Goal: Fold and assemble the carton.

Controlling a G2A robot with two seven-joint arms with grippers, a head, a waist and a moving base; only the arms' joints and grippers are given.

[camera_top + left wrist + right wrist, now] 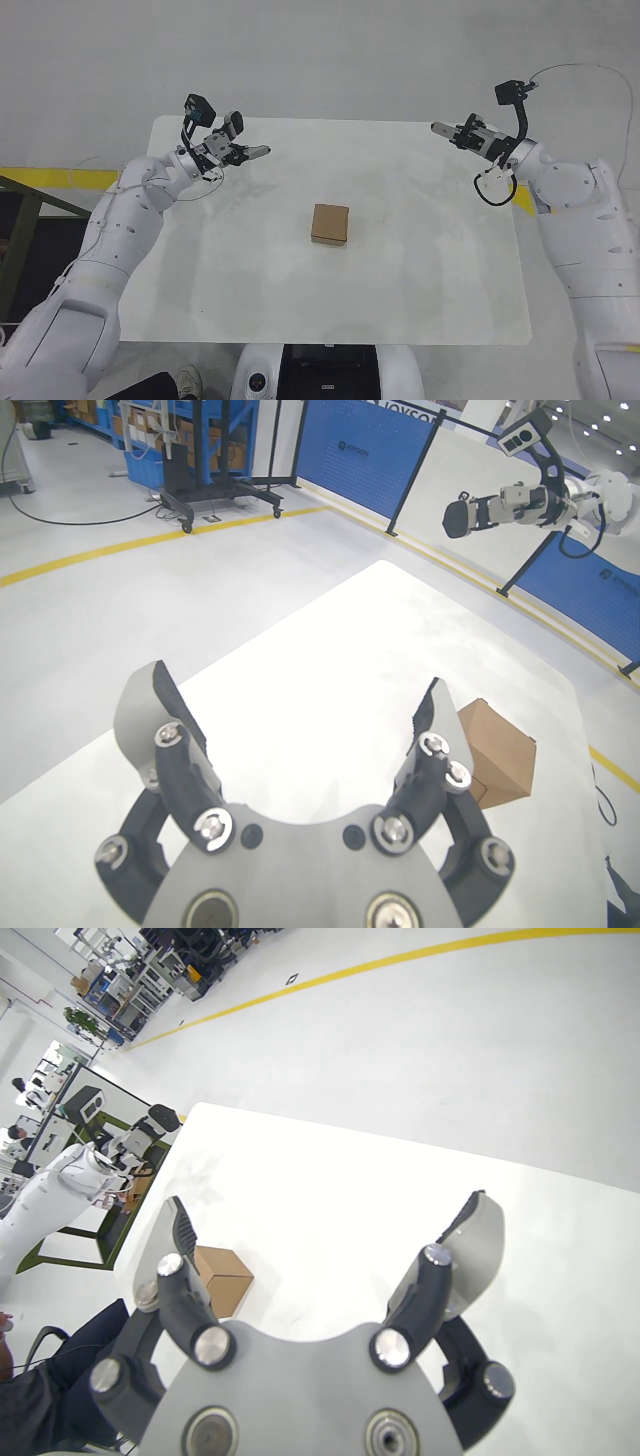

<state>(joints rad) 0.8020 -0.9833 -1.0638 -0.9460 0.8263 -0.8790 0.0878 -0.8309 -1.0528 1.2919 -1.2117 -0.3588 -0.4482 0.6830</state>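
Brown cardboard takes centre stage: the carton [330, 224] stands as a small closed box near the middle of the white table [420, 290], flat on its base, and nothing is touching it. Up at the table's far-left corner, the left gripper [248, 137] hangs above the surface, jaws spread wide with nothing between them. The carton lies well apart from it, toward the middle of the table and nearer the robot. From the left wrist view, the box peeks out from behind one finger [440, 720], its top and one side face showing. Across the way, the right gripper [450, 128] hovers over the far edge near the right-hand corner, and its jaws are also wide apart and empty. The carton sits well clear of this one too, again toward the table's centre. In the right wrist view it shows partly behind one finger [180, 1228]. The two grippers point roughly toward each other along the far side, with the carton between them but closer to the robot.
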